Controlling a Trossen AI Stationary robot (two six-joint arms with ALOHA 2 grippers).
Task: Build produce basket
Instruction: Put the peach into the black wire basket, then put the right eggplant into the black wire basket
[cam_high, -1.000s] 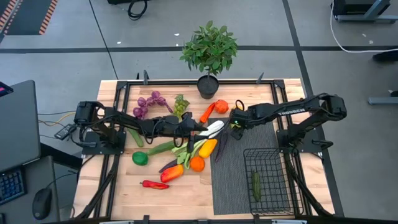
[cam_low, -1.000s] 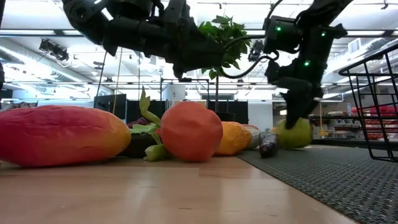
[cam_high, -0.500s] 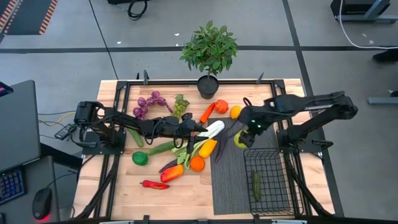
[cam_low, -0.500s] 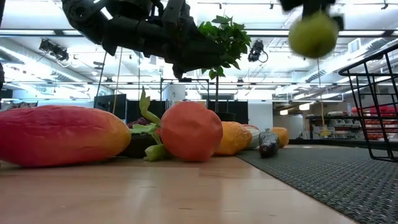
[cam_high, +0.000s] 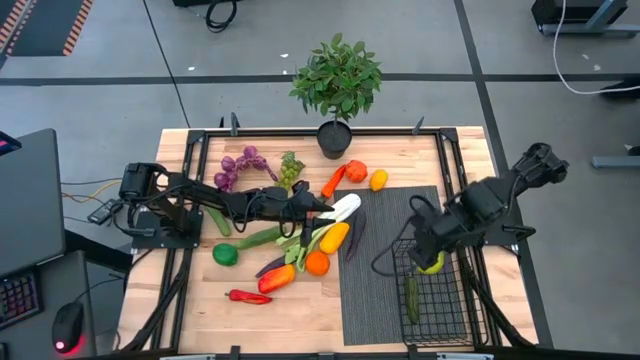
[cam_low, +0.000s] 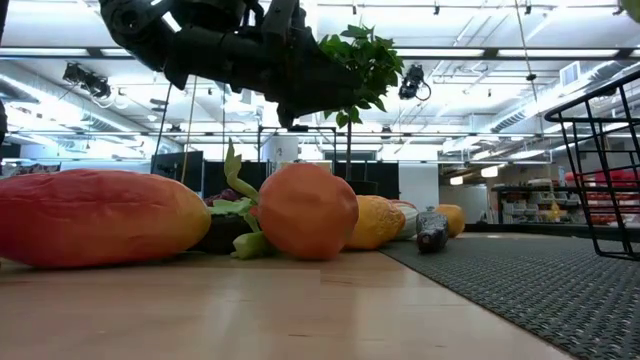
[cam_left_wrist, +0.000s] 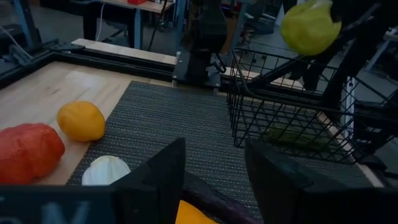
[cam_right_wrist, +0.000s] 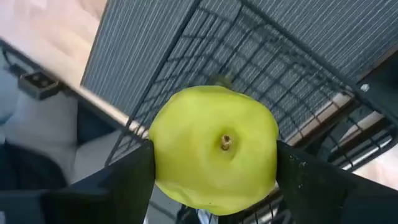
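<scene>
In the high view, the right tool (cam_high: 430, 262) hung at the right of the frame over the far rim of the small rectangular black wire-mesh basket (cam_high: 432, 300), clamped on a round yellow-green fruit (cam_high: 431, 263), while a long green cucumber (cam_high: 411, 295) already lay inside; a release this close to the rim could have dropped the fruit onto the wire edge and sent it rolling out across the dark ribbed mat (cam_high: 375, 270). The left tool (cam_high: 312, 207) hovered at centre over the colourful heap of loose produce (cam_high: 300, 245) on the wooden surface (cam_high: 200, 310). The low view showed that heap and the basket's wall (cam_low: 600, 170) at the right edge. In the left wrist view, the left tool's fingers (cam_left_wrist: 158, 177) stood partly apart and empty, the fruit (cam_left_wrist: 310, 26) high at the upper right above the basket (cam_left_wrist: 292, 106). The right wrist view showed the fruit (cam_right_wrist: 214, 149) pinched between both fingers (cam_right_wrist: 130, 180), the mesh (cam_right_wrist: 261, 68) below; a fall from that height might have bounced it back out.
</scene>
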